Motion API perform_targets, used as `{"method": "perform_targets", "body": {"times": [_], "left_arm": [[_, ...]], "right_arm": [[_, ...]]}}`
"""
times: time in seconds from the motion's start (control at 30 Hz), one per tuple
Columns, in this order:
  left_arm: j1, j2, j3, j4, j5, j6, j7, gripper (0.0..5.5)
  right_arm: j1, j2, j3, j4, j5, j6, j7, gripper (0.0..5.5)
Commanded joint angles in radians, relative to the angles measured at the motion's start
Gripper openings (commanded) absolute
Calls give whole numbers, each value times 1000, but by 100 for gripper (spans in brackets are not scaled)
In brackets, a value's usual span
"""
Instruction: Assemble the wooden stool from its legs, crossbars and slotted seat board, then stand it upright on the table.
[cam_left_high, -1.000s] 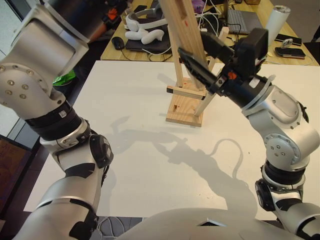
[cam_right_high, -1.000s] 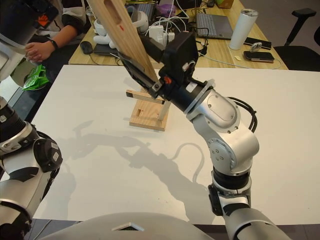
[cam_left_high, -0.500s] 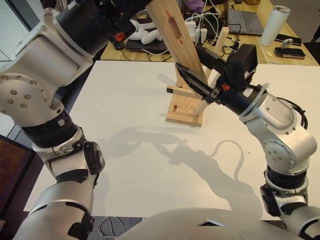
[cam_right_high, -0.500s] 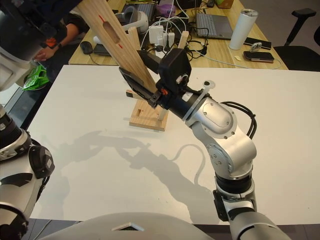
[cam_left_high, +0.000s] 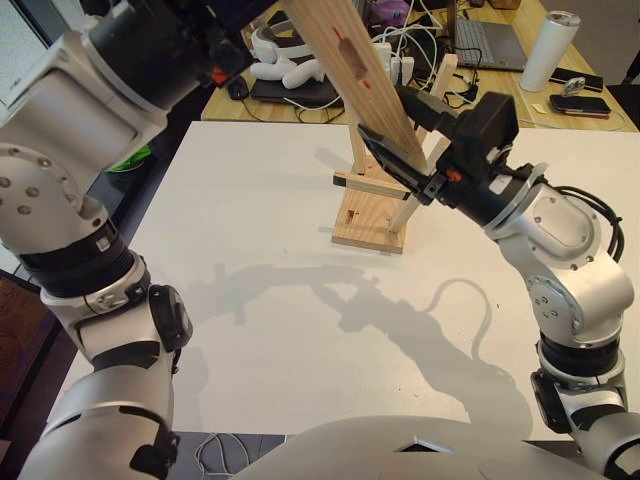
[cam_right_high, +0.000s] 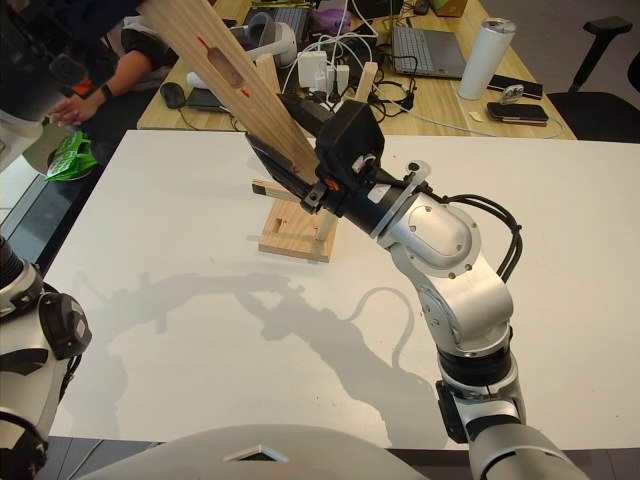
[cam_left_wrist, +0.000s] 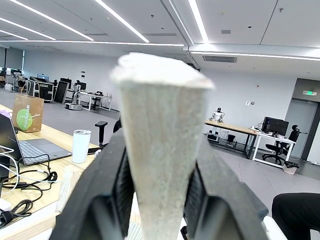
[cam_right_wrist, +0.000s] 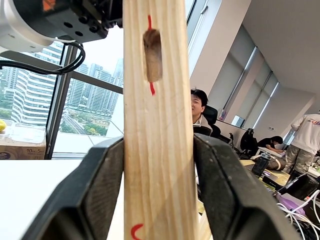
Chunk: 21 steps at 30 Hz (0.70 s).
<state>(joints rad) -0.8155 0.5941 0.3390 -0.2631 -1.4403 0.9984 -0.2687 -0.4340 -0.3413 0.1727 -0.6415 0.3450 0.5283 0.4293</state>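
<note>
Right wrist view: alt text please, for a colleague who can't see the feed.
A wooden board with an oblong slot marked in red is clamped between the two black fingers of the right gripper. The left gripper grips its far end, with city windows behind.

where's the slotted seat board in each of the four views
left eye view: seat board slants across top centre
right eye view: board slants across top left
left wrist view: board end-on, centre
right wrist view: board's slotted face, centre
landmark: white tumbler on the far desk
</note>
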Motion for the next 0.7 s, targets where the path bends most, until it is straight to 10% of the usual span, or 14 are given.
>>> {"method": "perform_targets", "body": {"times": [0.03, 0.4, 0.7], "left_arm": [[22, 27, -17, -15, -4, 9, -11, 108], [53, 10, -8, 4, 26, -48, 44, 102], [265, -30, -54, -43, 522, -289, 345, 102]], "right_arm": [[-22, -3, 3, 12, -18, -29, 15, 213], [-27, 17, -16, 11, -42, -85, 15, 345], [-113, 181, -349, 112, 120, 95, -319, 384]]}}
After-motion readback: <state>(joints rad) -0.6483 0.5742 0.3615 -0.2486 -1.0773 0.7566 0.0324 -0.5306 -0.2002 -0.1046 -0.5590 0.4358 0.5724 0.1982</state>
